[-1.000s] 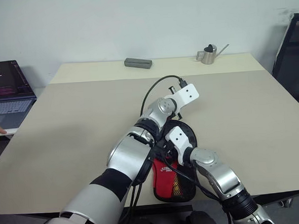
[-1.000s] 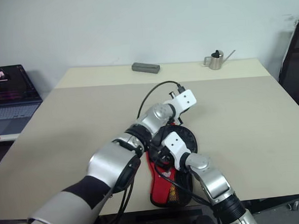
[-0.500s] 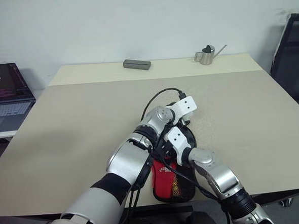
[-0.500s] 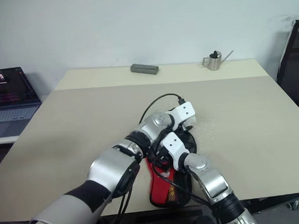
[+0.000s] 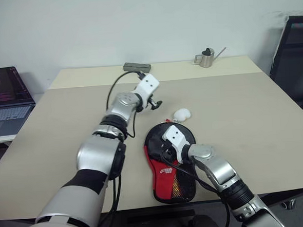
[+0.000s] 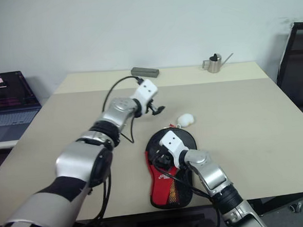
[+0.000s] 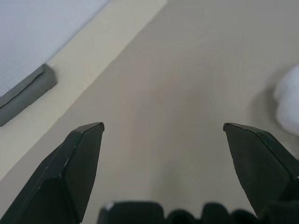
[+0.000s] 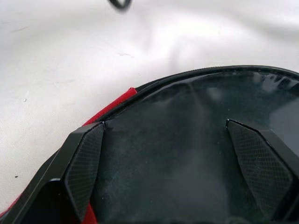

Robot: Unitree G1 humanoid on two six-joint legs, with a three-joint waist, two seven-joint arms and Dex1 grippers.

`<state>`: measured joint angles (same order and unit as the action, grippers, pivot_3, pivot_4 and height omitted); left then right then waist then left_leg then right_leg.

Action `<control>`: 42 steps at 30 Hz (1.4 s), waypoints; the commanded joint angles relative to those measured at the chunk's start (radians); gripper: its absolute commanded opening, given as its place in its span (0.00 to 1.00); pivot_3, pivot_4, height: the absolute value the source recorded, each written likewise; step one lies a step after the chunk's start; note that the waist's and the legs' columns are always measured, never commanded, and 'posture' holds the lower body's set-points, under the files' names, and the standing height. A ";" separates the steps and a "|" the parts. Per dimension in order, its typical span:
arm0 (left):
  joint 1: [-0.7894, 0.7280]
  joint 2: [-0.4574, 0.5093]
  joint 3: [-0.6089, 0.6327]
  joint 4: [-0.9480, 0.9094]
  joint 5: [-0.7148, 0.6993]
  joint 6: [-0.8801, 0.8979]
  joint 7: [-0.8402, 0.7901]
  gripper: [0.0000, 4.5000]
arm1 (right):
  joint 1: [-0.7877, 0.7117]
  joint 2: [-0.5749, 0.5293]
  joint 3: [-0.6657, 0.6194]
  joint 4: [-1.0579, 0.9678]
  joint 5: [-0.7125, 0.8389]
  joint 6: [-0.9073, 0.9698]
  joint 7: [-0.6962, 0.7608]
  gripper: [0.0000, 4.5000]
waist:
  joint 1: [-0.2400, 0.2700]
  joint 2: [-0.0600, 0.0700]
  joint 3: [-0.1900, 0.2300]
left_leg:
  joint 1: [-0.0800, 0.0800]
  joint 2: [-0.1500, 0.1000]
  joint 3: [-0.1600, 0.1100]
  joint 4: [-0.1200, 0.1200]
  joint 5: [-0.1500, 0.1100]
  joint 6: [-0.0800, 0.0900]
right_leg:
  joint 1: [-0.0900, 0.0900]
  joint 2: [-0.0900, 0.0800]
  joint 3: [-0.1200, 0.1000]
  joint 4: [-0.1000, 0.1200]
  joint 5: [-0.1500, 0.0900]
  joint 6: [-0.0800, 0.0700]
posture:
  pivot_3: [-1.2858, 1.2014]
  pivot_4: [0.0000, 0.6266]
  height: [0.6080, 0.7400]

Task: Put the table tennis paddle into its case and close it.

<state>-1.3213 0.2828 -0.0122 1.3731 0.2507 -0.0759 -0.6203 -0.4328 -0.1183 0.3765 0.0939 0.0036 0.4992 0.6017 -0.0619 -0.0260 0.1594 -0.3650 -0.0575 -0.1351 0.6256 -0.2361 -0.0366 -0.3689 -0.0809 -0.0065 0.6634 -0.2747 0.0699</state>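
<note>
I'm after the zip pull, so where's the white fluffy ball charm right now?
In the left eye view the white fluffy ball charm lies on the table, just beyond the case's far rounded end, to the right of the raised left gripper.

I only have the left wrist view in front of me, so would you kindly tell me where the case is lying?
Observer: The case lies flat at the near edge of the table, under the right tool.
Operator: Thank you. Is that right tool gripping anything?
Observer: No, its fingers stand open over the clear side of the case, closed on nothing.
Operator: And the white blur at the side of my view, what is that?
Observer: That is the white fluffy ball charm, lying on the table just beyond the round end of the case.
Operator: Where is my left tool relative to the case?
Observer: The left tool is open, beyond the case and off to its left side.
</note>
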 commanded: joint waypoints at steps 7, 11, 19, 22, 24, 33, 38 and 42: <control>0.253 0.247 0.114 -0.419 -0.301 0.064 -0.646 0.99 | -0.001 -0.045 0.002 0.192 -0.015 0.001 0.049 1.00 | -0.007 0.005 -0.002 | 0.001 0.001 0.000 -0.002 0.000 0.000 | 0.000 0.001 0.002 0.000 0.000 0.000 | 0.52 0.24 1.00; 0.518 0.342 0.109 -0.854 -0.417 0.311 -0.737 0.99 | -0.002 -0.061 -0.015 0.173 0.002 0.005 0.061 1.00 | 0.002 0.005 -0.002 | 0.000 0.002 -0.001 -0.001 0.000 0.000 | -0.002 0.001 0.005 0.000 0.000 -0.001 | 0.52 0.24 1.00; 0.826 0.399 0.094 -1.375 -0.571 0.558 -0.690 0.99 | -0.005 -0.095 -0.082 0.076 0.068 0.064 0.098 1.00 | 0.035 0.005 -0.001 | 0.001 0.006 -0.001 -0.001 0.000 0.000 | -0.004 0.000 0.009 -0.002 -0.001 -0.004 | 0.52 0.24 1.00; 0.854 0.396 0.071 -1.452 -0.596 0.576 -0.676 0.99 | 0.006 -0.157 -0.108 -0.060 0.113 0.108 0.151 1.00 | 0.038 0.006 0.001 | 0.000 0.005 -0.001 -0.001 0.000 0.000 | -0.004 -0.001 0.009 -0.003 -0.002 -0.006 | 0.52 0.24 1.00; 0.857 0.386 0.059 -1.482 -0.606 0.577 -0.657 0.99 | 0.009 -0.206 -0.152 -0.172 0.175 0.168 0.184 1.00 | 0.038 0.007 0.002 | -0.002 0.004 -0.001 -0.002 -0.001 0.000 | -0.004 -0.002 0.008 -0.005 -0.002 -0.006 | 0.52 0.24 1.00; 0.823 0.360 0.008 -1.549 -0.637 0.604 -0.574 0.99 | 0.023 -0.447 -0.386 -0.486 0.429 0.408 0.280 1.00 | 0.030 0.008 0.011 | -0.022 0.002 0.000 -0.001 -0.002 0.000 | -0.020 -0.002 0.009 -0.004 0.001 -0.011 | 0.52 0.24 1.00; 0.869 0.375 -0.075 -1.614 -0.679 0.661 -0.624 0.99 | 0.057 -0.604 -0.570 -0.576 0.602 0.516 0.342 1.00 | 0.031 0.007 0.015 | -0.027 0.001 0.000 0.000 -0.004 0.002 | -0.021 -0.004 0.005 -0.008 0.001 -0.010 | 0.52 0.24 1.00; 0.878 0.349 -0.153 -1.590 -0.645 0.621 -0.612 0.99 | 0.086 -0.665 -0.606 -0.580 0.628 0.512 0.332 1.00 | 0.033 0.005 0.018 | -0.028 0.000 0.000 0.001 -0.005 0.004 | -0.020 -0.005 0.004 -0.008 0.001 -0.009 | 0.52 0.24 1.00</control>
<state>-0.4366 0.6398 -0.1474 -0.2021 -0.4030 0.5732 -1.2340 -0.3530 -0.7683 -0.2039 -0.4504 0.6051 1.0130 0.9320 -0.0290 -0.0212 0.1771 -0.3946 -0.0573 -0.1349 0.6273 -0.2407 -0.0330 -0.3891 -0.0863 -0.0043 0.6550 -0.2741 0.0606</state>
